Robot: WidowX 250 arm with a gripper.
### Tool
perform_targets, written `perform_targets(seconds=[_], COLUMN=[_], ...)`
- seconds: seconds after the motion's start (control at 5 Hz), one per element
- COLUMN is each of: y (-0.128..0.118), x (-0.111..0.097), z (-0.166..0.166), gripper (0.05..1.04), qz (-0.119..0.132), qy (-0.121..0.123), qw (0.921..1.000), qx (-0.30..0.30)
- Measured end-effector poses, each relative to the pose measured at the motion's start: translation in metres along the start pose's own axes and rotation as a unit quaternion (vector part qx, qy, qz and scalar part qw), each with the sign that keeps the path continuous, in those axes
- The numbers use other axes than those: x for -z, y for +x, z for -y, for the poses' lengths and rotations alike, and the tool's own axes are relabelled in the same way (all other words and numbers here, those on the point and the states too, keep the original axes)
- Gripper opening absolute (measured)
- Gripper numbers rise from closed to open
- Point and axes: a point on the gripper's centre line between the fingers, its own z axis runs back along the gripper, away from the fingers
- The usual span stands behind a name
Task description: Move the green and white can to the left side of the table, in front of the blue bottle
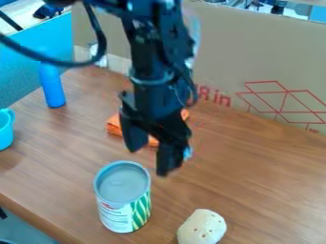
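Brown tabletop (pixel 267 176) — jaws apart near a can (pixel 124 195), orange thing (pixel 115 125) behind them — blue bottle (pixel 52 86), pale lump (pixel 202 227) about.

The black gripper (pixel 151 161) and the black robot arm (pixel 153 62) hide the middle of the flat orange block (pixel 115 125); the arm runs off the top edge. The left edge cuts off the light-blue cup (pixel 5 131), the bottom edge the pale, dark-pitted, rounded lump (pixel 202 228). Small print on the white-and-green-labelled metal can (pixel 115 214) is blurred.
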Motion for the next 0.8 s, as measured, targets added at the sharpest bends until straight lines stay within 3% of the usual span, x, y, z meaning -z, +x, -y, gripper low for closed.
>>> perform_targets(seconds=[0.2, 0.4, 0.8], y=[-0.003, -0.008, -0.014], x=[0.006, 0.017, 0.028], z=[0.012, 0.01, -0.001], gripper=[1.001, 1.001, 1.001], qz=[0.0, -0.023, -0.048], qy=[0.028, 0.04, 0.044], qw=[0.9996, 0.9986, 0.9965], qx=[-0.009, -0.025, -0.052])
